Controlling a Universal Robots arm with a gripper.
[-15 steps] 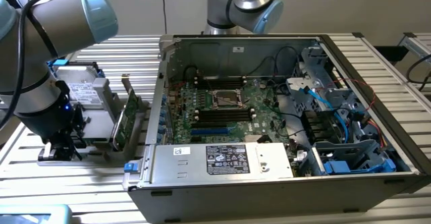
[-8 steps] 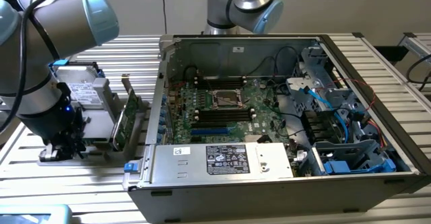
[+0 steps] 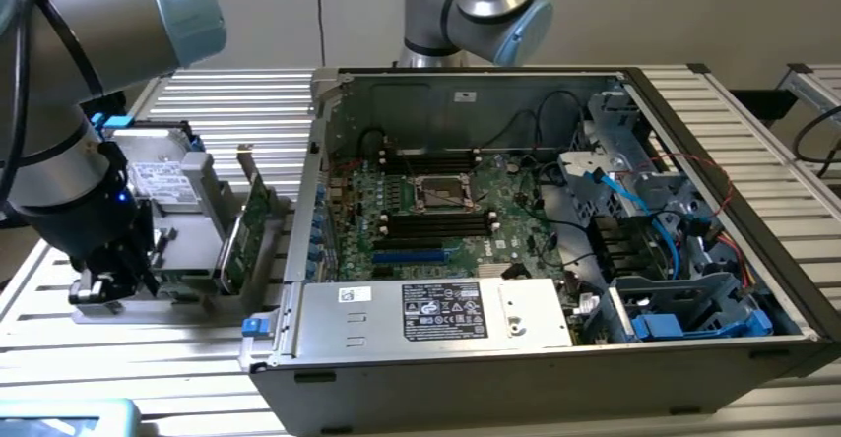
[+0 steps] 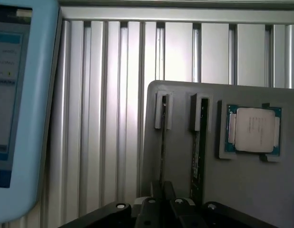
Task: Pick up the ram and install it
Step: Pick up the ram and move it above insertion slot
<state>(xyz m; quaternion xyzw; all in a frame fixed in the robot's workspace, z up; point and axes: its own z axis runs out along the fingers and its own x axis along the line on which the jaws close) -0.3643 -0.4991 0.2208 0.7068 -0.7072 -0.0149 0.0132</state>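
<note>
1. The gripper [image 4: 162, 190] is low over the grey holder [image 4: 178, 142], which lies on the slatted table [image 4: 109, 118] at the exterior view's left, just beside the open computer case [image 3: 315, 161]; the jaws stand close together, clamped on the thin upper edge of the ram [image 4: 162, 142].
2. The ram sits edge-up in 1 of the holder's 2 narrow slots, not yet lifted; the step in hand looks like the pick, early in the task.
3. To do it well, I judge the grip should sit square across the board, gripping its flat faces rather than a chip corner; any pull should run straight along the slot walls, since a tilt could wedge the stick or drag the holder.
4. The holder: a second ram stick [image 4: 197, 152] stands in the neighbouring slot, near but apart; a processor [image 4: 254, 129] lies flat in a recess beside it.
5. The case: the motherboard [image 3: 513, 211] lies inside, with long black slots [image 3: 434, 222] beside the processor socket; the slots stand empty.
</note>
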